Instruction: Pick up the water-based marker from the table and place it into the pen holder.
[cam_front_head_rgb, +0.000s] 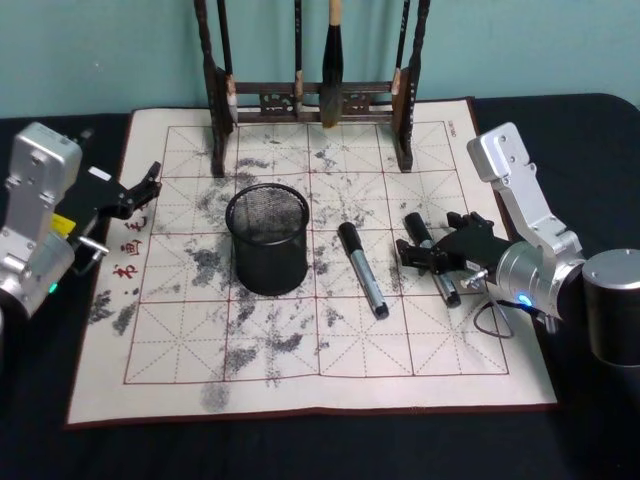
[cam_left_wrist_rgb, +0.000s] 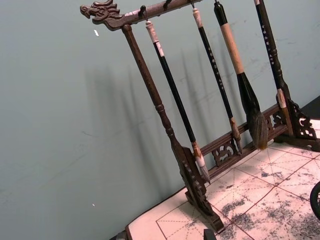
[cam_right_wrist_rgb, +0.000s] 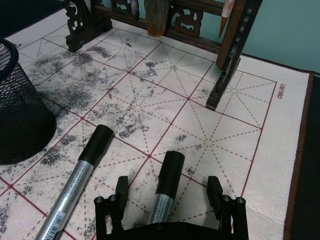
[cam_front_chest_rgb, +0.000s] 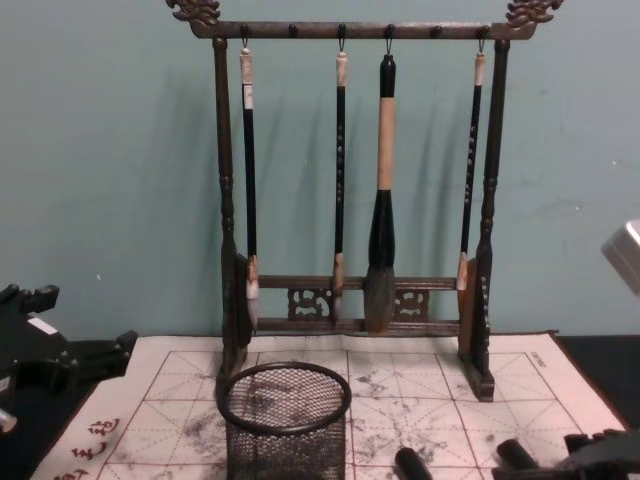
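Straddles the water-based marker (cam_front_head_rgb: 416, 226) with the right gripper (cam_right_wrist_rgb: 167, 186) — jaws spread wide, gripping nothing.
Lies flat on the table's (cam_front_head_rgb: 300, 450) grid mat (cam_front_head_rgb: 420, 350), cap toward the brush rack (cam_front_head_rgb: 280, 100), clear of both fingers; sits right of a second marker (cam_front_head_rgb: 361, 270) and the upright pen holder (cam_front_head_rgb: 268, 265). Parks left gripper (cam_front_head_rgb: 150, 190) at mat's left edge — jaws apart, empty.

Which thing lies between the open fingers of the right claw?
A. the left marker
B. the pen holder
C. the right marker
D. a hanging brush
C: the right claw stands open with one finger on each side of the right marker, which lies on the mat.
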